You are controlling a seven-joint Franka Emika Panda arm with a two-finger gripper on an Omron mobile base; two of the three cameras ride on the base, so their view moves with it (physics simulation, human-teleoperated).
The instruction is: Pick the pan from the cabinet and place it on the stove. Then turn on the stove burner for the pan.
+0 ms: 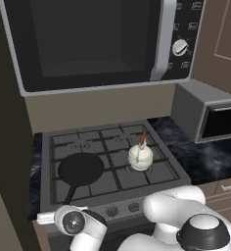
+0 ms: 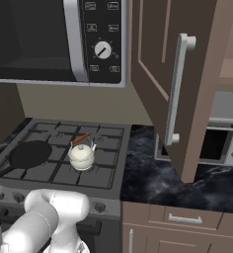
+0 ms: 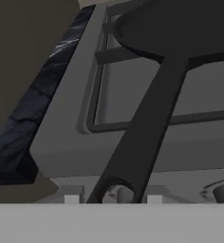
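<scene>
The black pan (image 1: 80, 169) lies flat on the front-left grate of the grey stove (image 1: 112, 142), its long handle pointing toward the front edge. From the right it shows as the pan (image 2: 29, 154) on the stove (image 2: 103, 183). In the hand view the pan's handle (image 3: 147, 123) runs down between my gripper (image 3: 113, 198) tips. The fingertips (image 3: 71, 198) stand slightly apart from the handle's end, so the gripper is open. The brown cabinet door (image 2: 158, 64) hangs open above the counter. A cabinet (image 1: 225, 39) also shows at top right.
A white kettle (image 1: 140, 156) sits on the stove's front-right grate, right of the pan. Round knobs (image 1: 112, 212) line the stove front. A microwave (image 1: 88, 44) hangs overhead. A toaster oven (image 2: 222, 143) stands on the dark counter (image 2: 148, 178) to the right.
</scene>
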